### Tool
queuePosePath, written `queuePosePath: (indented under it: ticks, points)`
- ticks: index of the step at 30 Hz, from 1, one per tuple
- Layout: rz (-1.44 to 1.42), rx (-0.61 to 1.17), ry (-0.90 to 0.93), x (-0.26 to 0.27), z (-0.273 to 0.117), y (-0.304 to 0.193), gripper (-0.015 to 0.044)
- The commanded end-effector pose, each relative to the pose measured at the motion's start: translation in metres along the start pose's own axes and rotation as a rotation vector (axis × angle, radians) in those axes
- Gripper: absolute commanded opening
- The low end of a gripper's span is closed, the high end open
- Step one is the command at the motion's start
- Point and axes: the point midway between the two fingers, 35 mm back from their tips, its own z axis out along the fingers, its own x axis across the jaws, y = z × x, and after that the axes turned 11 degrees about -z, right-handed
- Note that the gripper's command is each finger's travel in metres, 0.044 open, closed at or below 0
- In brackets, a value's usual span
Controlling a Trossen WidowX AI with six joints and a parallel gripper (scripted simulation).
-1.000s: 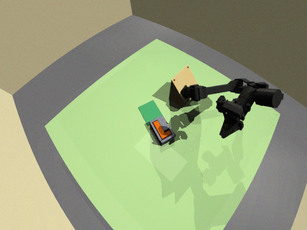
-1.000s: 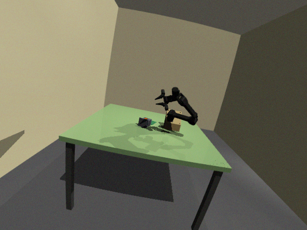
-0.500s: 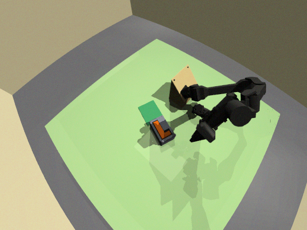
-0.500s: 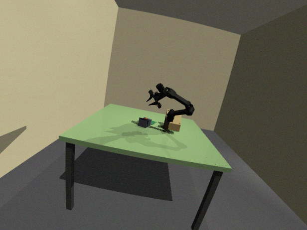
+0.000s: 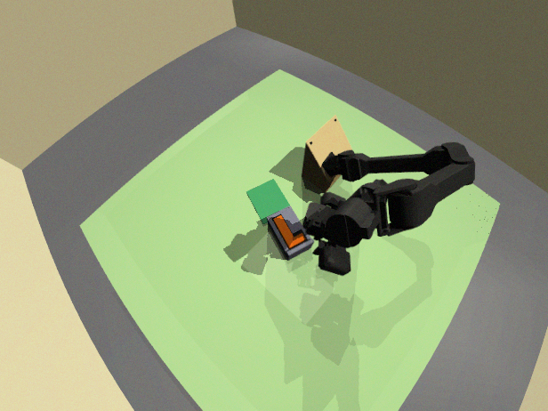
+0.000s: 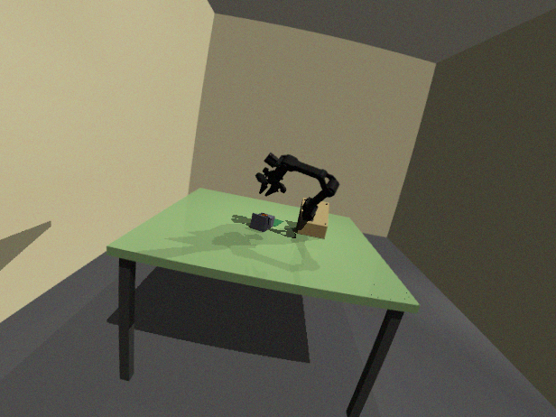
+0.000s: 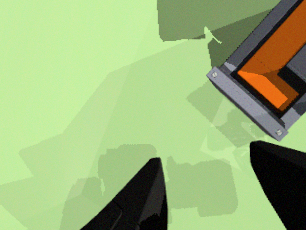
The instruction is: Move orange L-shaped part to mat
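Orange and L-shaped, the part [image 5: 285, 230] [image 7: 270, 65] lies in the pocket of the grey tray [image 5: 289, 254] [image 6: 261, 223] [image 7: 250, 105]. Beside the tray, the green mat [image 5: 268, 197] [image 6: 278, 222] lies flat on the pale green bench [image 5: 178, 249] [image 6: 217, 262] [image 7: 60, 60]. Above the bench hangs the black pincer [image 6: 266, 193] [image 7: 205, 159], its fingers apart with nothing between them. In the wrist view, the tray's screwed end is near one fingertip [image 7: 262, 155].

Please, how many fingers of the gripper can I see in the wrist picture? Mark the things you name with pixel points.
2 fingers: one [image 7: 142, 200] at the bottom, left of centre; the other [image 7: 280, 175] at the lower right, near the grey tray [image 7: 250, 105].
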Motion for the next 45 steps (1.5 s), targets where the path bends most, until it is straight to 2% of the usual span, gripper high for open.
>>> queuePosePath:
  ticks: [1,6,22,25,31,45]
  points:
    - [-0.548,0.378,-0.091,-0.030,0.059,0.011,0.0180]
    - [-0.683,0.471,-0.066,-0.038,0.071,0.013,0.0180]
    - [-0.683,0.471,-0.066,-0.038,0.071,0.013,0.0180]
    - [-0.683,0.470,-0.067,-0.040,0.085,0.008,0.0180]
    - [-0.683,0.472,-0.063,-0.053,0.136,-0.016,0.0180]
    - [-0.683,0.472,-0.063,-0.055,0.147,-0.021,0.0180]
